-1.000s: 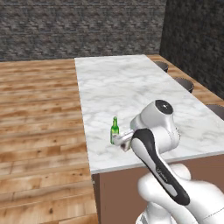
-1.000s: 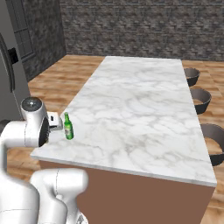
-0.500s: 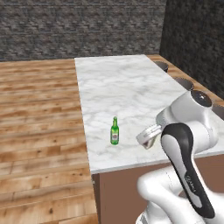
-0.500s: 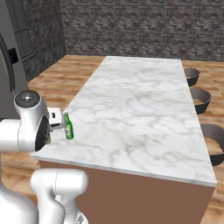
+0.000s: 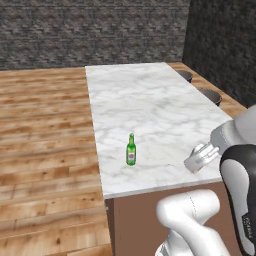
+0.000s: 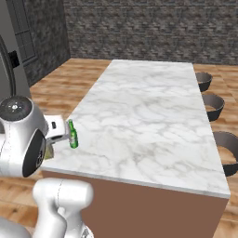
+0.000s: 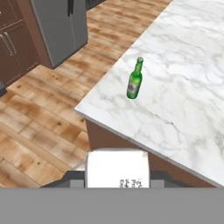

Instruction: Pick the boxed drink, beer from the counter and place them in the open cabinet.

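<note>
The beer (image 5: 131,150) is a slim green bottle standing upright near the front left corner of the white marbled counter (image 5: 150,105). It also stands near the counter's corner in the right base view (image 6: 73,135) and in the hand view (image 7: 135,79). My gripper (image 5: 198,161) hangs over the counter's front edge, well to the right of the beer. In the hand view the gripper (image 7: 116,176) is shut on the boxed drink (image 7: 116,165), a white carton with small print, held off the counter. Reddish-brown cabinet doors (image 7: 11,46) with silver bar handles stand at the far left.
A grey fridge (image 7: 61,26) stands beside the cabinet doors, across a wooden floor (image 7: 39,122). Dark round stools (image 6: 214,106) line the counter's right side. The counter top (image 6: 148,107) stretches bare behind the beer.
In the left base view the hand has swung right, from beside the beer to the counter's front right part, still holding the carton. The beer has not moved.
</note>
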